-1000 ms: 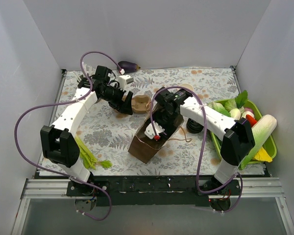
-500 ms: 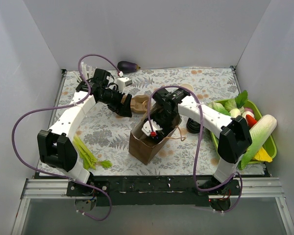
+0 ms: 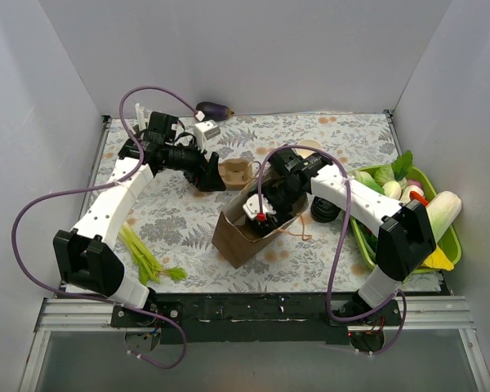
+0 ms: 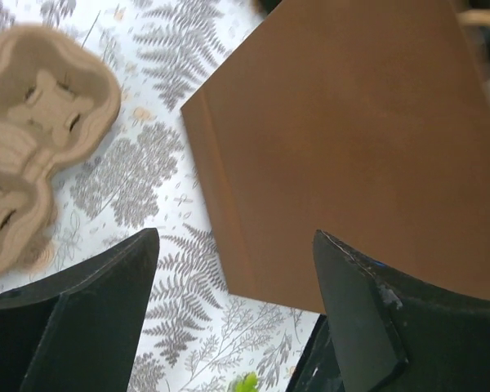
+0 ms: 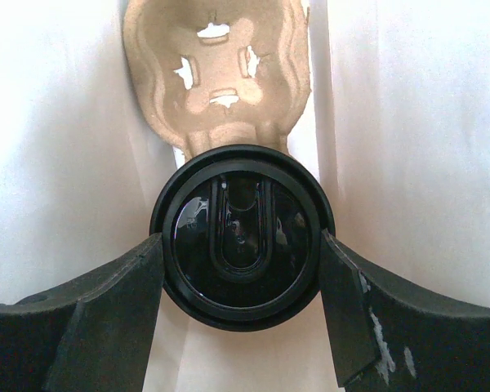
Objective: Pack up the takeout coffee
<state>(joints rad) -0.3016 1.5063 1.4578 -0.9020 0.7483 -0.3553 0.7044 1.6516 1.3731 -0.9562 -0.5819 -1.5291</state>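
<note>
The table [image 3: 343, 131], covered by a fern-printed cloth, carried everything. Near its middle a brown paper bag [image 3: 243, 233] was tilted with its mouth toward the right arm, and it filled most of the left wrist view. A green tray [image 3: 451, 238] of vegetables was set at the right edge. A moulded pulp cup carrier [image 3: 236, 172] lay just behind the bag, toward the far edge.

The right gripper [image 5: 241, 282] was seen closed on the takeout coffee [image 5: 241, 237] down inside the bag, one finger pressed against each side of the black lid. The cup's paper body was hidden beneath the lid. The left gripper [image 4: 233, 282] was held wide apart with nothing between its fingers, above the cloth beside the bag's side.

The cup was judged light, with thin paper walls that would dent under a hard squeeze. The lid rim was judged stiffer but smooth, so slipping was considered possible. A hold at the rim, where lid and rolled lip stiffen each other, was judged soundest. Whether liquid was inside could not be told.
</note>
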